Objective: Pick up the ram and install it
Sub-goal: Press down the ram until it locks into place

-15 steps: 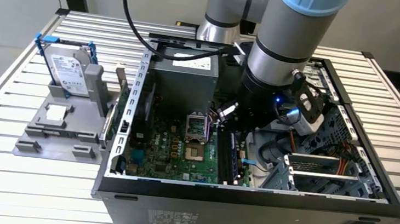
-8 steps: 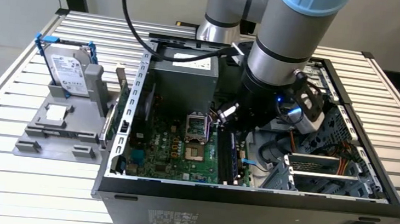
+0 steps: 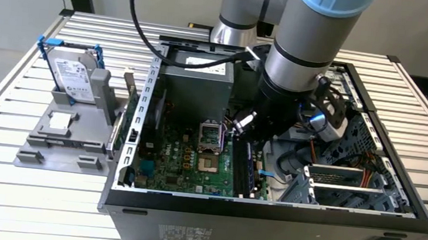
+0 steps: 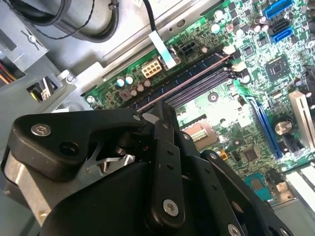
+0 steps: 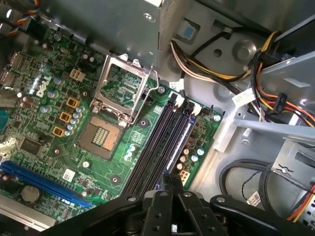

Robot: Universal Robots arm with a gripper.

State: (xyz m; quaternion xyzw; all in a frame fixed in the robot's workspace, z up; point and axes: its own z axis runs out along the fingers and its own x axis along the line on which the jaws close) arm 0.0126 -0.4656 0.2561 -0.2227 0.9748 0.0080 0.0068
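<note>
Ram (image 5: 179, 142) stands edge-up in the outermost of the black memory slots (image 5: 155, 147) on the green motherboard (image 5: 49, 98), a blue-tinted strip beside the open CPU socket (image 5: 120, 88). Gripper (image 5: 170, 181) sits right over the stick's middle part, fingers drawn together with tips at its top edge; can't tell if they pinch it. In the exterior view the arm (image 3: 302, 58) reaches down into the open computer case (image 3: 267, 219), and a hard drive (image 3: 72, 77) stands upright in a grey holder well off to the exterior view's left.
</note>
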